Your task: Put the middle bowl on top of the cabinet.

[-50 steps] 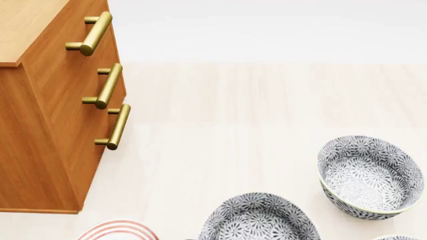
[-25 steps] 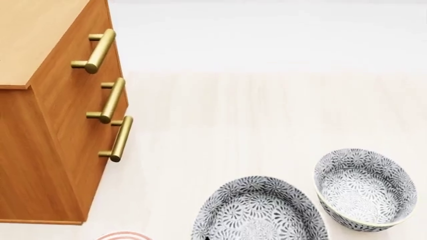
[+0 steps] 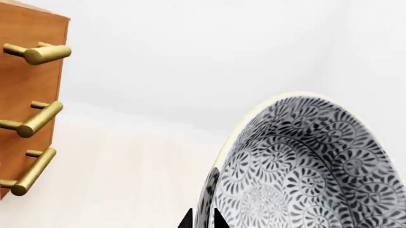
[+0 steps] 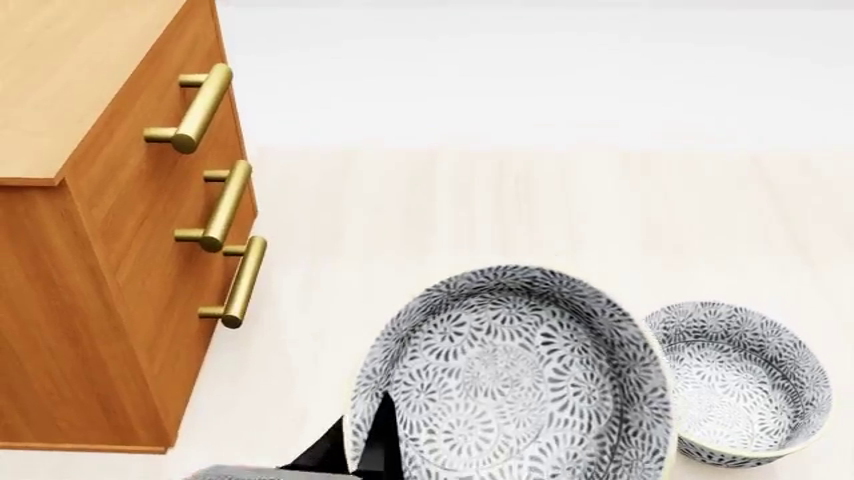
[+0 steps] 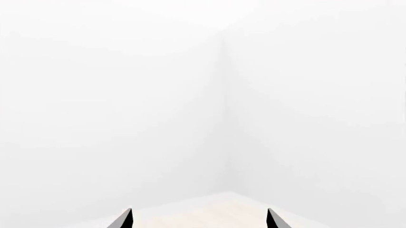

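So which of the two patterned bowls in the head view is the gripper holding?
The larger-looking, nearer floral bowl, its rim pinched by the left gripper. The other floral bowl sits untouched on the table to its right.

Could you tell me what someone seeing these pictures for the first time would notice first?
Most striking is the middle bowl, its dense grey-and-white floral inside filling the lower centre of the head view, gripped at its rim by the left gripper. At the left stands the cabinet, orange-brown with three brass handles. A second patterned bowl sits on the pale tabletop just right of the held one.
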